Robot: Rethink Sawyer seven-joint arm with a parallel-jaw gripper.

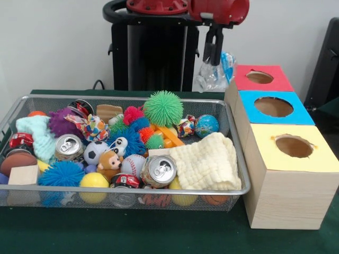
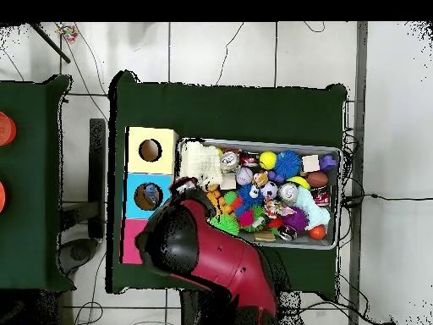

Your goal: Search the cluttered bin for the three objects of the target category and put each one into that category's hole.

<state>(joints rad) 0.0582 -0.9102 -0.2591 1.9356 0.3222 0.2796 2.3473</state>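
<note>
The gripper point(image 1: 213, 53) hangs high behind the bin's point(image 1: 233, 153) far rim, close to the red box point(image 1: 275, 79), and holds a piece of clear and blue plastic; its fingers hang close together, closed on it. The bin is packed with toys: a can point(image 1: 159, 170) lies near the front rim beside a cream cloth point(image 1: 209, 161), and a second can point(image 1: 68, 146) lies toward the other end. Beside the bin stand the red, blue point(image 1: 296, 111) and yellow point(image 1: 270, 153) boxes in a row, each with a hole on top.

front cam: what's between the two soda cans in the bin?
In the front view, between the left can and the right can lie a soccer ball, a monkey toy and a baseball.
</note>
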